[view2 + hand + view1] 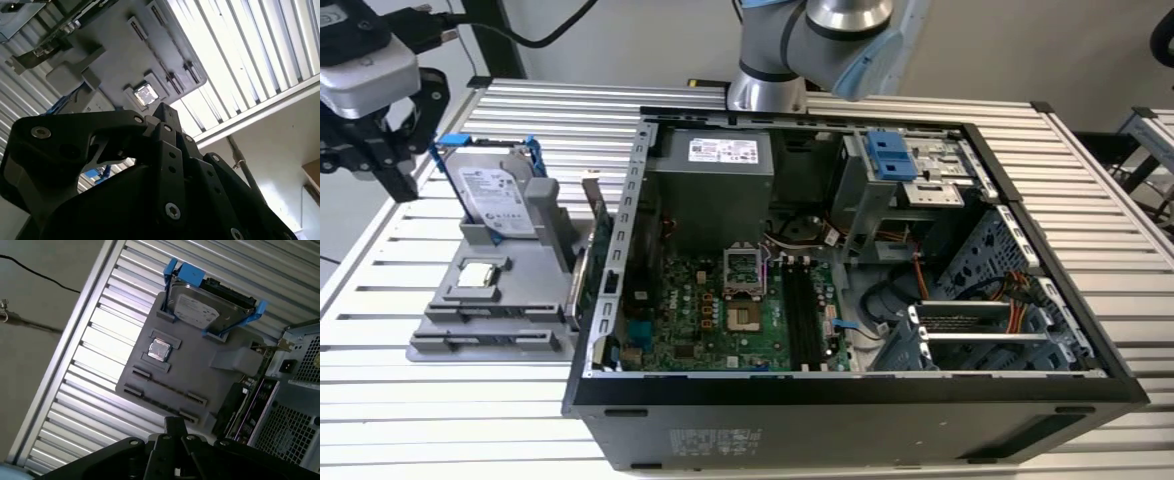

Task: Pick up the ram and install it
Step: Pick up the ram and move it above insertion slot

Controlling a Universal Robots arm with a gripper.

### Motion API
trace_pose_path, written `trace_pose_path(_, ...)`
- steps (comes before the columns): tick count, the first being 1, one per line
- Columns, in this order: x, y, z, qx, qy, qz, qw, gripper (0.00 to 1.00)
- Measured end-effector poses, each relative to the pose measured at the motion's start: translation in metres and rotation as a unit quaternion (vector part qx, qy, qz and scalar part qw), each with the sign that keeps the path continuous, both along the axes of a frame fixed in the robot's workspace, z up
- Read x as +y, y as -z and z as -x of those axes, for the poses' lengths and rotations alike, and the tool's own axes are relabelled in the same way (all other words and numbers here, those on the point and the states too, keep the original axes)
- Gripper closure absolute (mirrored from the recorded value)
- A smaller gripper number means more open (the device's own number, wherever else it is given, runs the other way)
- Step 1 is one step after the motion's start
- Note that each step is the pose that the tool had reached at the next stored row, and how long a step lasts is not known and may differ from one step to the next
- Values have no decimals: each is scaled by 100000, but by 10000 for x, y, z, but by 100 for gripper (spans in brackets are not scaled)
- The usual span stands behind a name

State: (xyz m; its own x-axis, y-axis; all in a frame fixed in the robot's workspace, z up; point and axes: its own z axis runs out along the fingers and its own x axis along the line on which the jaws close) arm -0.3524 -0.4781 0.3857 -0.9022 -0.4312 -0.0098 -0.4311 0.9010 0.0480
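Over the slatted metal counter [374,400]: black gripper [175,426], closed up, empty, near the grey plastic tray [454,345]
Long dark blue-green expansion card [587,268]: on edge along the tray's side, just beside the open black computer case [854,420]

Tray [520,285] shared by three views.
It is seen from above, with the case [854,425], in the exterior view, and closely past the gripper [175,427] [164,116] in both wrist views.

Worktop [454,400]: computer case [854,430] on it. In case: motherboard [707,320], power supply [714,185] behind. Tray [480,335] beside case, at the exterior view's left; hard drive [494,195] upright at its rear, chip [480,273] before it. Tool [374,165] beyond the drive, farther left.
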Motion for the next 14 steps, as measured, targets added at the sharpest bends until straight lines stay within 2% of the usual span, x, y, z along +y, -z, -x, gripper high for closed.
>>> trace_pose_path(4, 0, -1, 0, -1, -3421, 0, 99941, 100)
trace_pose_path(7, 0, -1, 0, 0, -5947, -2, 99823, 100)
trace_pose_path(11, 0, -2, 0, 3, -9197, 2, 99576, 100)
trace_pose_path(14, 0, -2, 0, 1, -11672, -1, 99317, 100)
